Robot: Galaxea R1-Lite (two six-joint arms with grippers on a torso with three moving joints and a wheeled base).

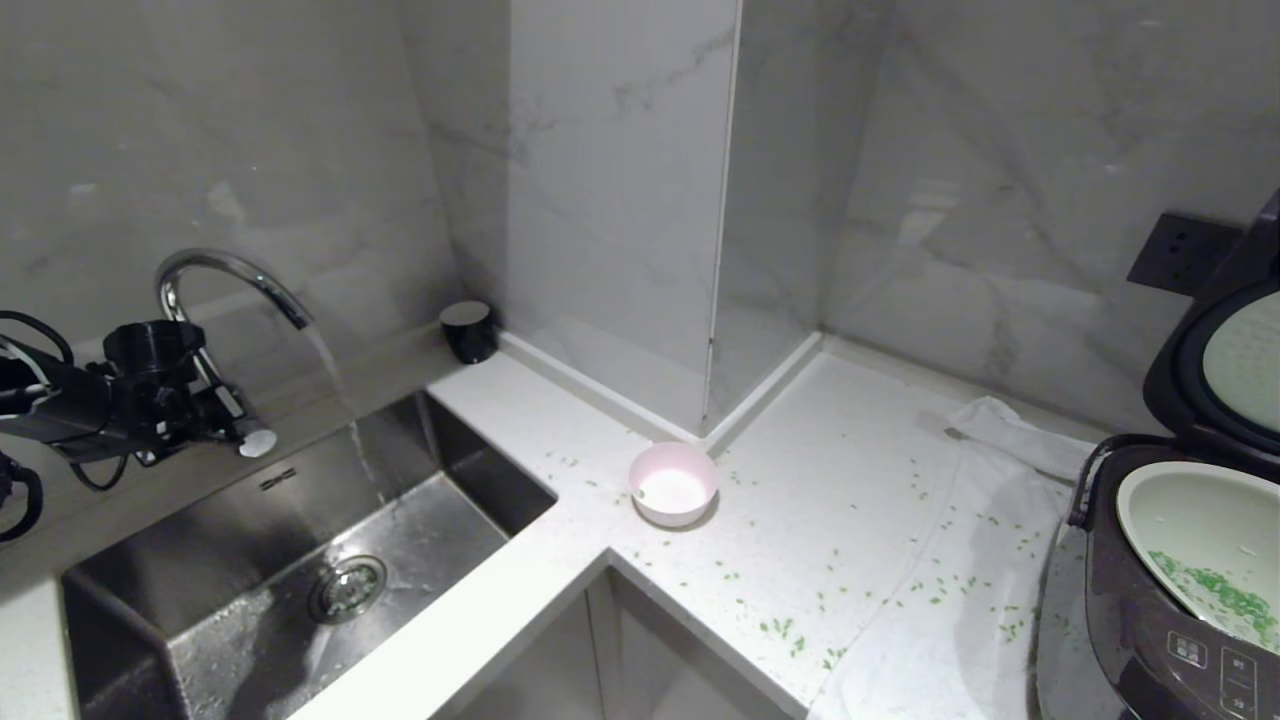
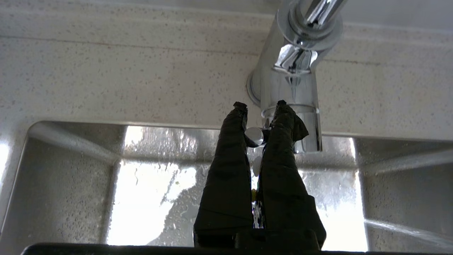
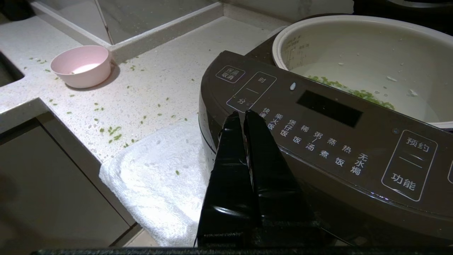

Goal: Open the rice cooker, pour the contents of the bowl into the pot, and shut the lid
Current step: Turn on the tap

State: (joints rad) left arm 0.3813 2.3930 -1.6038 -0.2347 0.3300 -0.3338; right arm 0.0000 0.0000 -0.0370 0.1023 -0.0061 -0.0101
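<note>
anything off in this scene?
Yes. Green bits are scattered over the counter and white towel, not only in the pot. The tap is running into the sink, left gripper clamped on its lever.

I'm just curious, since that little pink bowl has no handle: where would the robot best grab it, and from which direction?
Probably by the rim, from above. The bowl stands upright and open-topped on the counter, its thin edge bare all round, so one pincer finger could slip inside and one outside. Its smooth, rounded wall would likely slip from a sideways squeeze.

We count one bowl (image 1: 673, 485), one rice cooker (image 1: 1160, 600), one pot (image 1: 1205, 545), one faucet (image 1: 225, 275), one towel (image 1: 960, 600), one black cup (image 1: 468, 330).
</note>
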